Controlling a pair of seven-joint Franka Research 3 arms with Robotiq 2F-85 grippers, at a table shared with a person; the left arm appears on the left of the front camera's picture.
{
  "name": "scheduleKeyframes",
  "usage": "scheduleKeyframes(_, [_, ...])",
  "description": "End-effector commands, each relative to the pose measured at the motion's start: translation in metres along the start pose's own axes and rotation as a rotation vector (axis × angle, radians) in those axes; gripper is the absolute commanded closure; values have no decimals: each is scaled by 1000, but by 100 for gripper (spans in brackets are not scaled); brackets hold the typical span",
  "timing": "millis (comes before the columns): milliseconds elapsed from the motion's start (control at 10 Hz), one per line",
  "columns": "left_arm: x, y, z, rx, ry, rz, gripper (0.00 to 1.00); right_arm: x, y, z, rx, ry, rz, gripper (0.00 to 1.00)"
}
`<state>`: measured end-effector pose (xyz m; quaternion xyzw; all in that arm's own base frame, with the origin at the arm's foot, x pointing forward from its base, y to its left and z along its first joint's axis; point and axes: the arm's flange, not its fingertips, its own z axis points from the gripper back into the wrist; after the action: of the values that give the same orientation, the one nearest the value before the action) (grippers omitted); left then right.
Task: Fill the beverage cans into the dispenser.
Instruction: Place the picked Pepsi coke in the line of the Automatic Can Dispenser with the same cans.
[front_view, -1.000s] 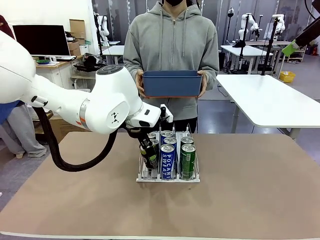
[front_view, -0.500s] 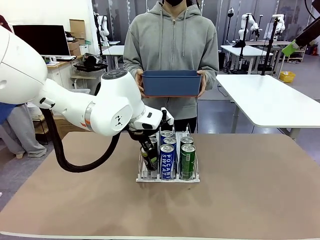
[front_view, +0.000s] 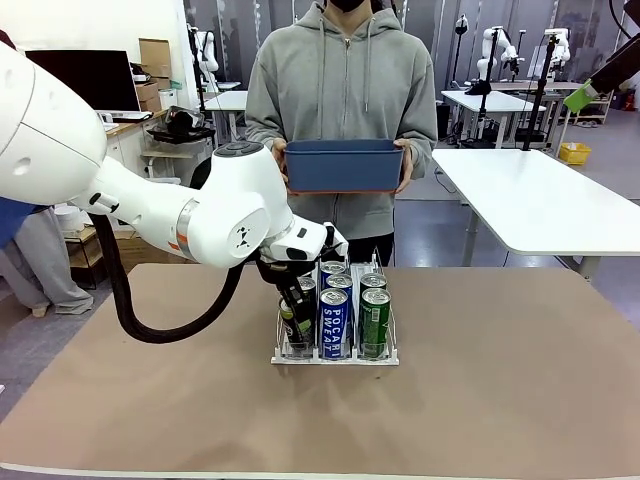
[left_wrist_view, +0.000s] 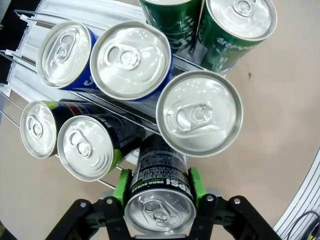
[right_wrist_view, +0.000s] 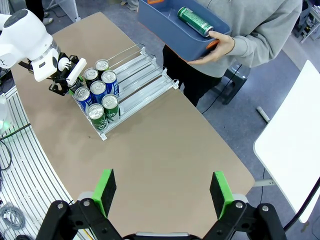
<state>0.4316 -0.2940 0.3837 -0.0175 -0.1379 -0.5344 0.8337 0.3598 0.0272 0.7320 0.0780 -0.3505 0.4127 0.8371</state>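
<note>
Left hand clamped by its green pads on a black can, the can's lower end at the rack's outer lane, two more black cans just beyond the fingertips. Judged best: square the can upright, seat its base flat between the wires, then let go without nudging the neighbours. Right hand spread apart and empty, high over the desk, rack far ahead of it.

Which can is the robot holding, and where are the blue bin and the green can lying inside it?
black can (left_wrist_view: 160, 181): left wrist view, its labelled side.
blue bin (front_view: 343, 167): front view, its front wall.
green can (right_wrist_view: 196, 21): right wrist view, its side.
</note>
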Motion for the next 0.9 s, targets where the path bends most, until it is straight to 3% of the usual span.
scheduleKeyframes(0, [5,10,3,36,25,2,42,0,0,-1,0,1,0,0])
scheduleKeyframes(100, [4,10,2,27,32,2,42,0,0,-1,0,1,0,0])
scheduleKeyframes(200, [4,9,0,12,50,12,22,0,0,-1,0,1,0,0])
scheduleKeyframes(300, [2,9,1,13,50,14,22,0,0,-1,0,1,0,0])
scheduleKeyframes(400, [1,9,8,24,28,19,2,0,0,-1,0,1,0,0])
scheduleKeyframes(500, [-1,8,19,43,11,29,21,0,0,-1,0,1,0,0])
scheduleKeyframes(600, [-4,7,30,58,-8,48,0,0,0,-1,0,1,0,0])
scheduleKeyframes(800, [-15,-5,57,93,-71,77,0,0,0,-1,0,1,0,0])
